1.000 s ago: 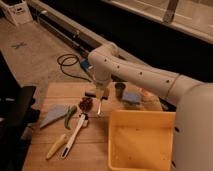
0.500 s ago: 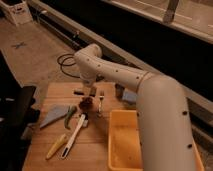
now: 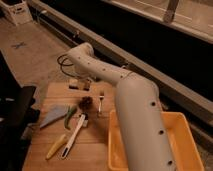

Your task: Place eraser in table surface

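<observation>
Above table surface (image 3: pixel 95 147) far edge: hand (image 3: pixel 82 77) closed.

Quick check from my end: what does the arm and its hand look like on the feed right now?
The arm is made of thick, smooth, off-white rounded segments, with small dark round dots along its casing and curved joints. The hand sits at its far end, over the back edge of the wooden table surface, appearing as a darker tip below the pale wrist segment. Loose cabling shows.
</observation>
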Tool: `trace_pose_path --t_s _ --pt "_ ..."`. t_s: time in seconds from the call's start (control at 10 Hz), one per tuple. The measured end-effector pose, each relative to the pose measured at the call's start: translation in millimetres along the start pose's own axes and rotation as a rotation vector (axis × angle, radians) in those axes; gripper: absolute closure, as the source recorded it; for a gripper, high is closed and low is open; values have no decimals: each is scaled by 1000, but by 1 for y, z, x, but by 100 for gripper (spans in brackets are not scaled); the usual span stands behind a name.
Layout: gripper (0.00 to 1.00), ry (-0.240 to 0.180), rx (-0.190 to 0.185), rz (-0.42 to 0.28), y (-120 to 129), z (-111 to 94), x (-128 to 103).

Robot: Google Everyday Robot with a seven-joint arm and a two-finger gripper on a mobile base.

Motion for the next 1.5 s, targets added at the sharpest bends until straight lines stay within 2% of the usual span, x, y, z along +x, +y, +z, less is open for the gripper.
trace_pose_path --t_s 0.4,0.6,0.9,1.1,1.4,1.5 --pt "100 -7 1 10 0 2 0" --pt "100 -39 15 28 -19 9 -3" --pt "98 -83 10 12 -41 24 -27" --pt "81 -88 -8 34 -46 44 -15" --pt "48 -97 -66 69 -36 80 -1" --pt "41 -96 -79 76 -34 87 3"
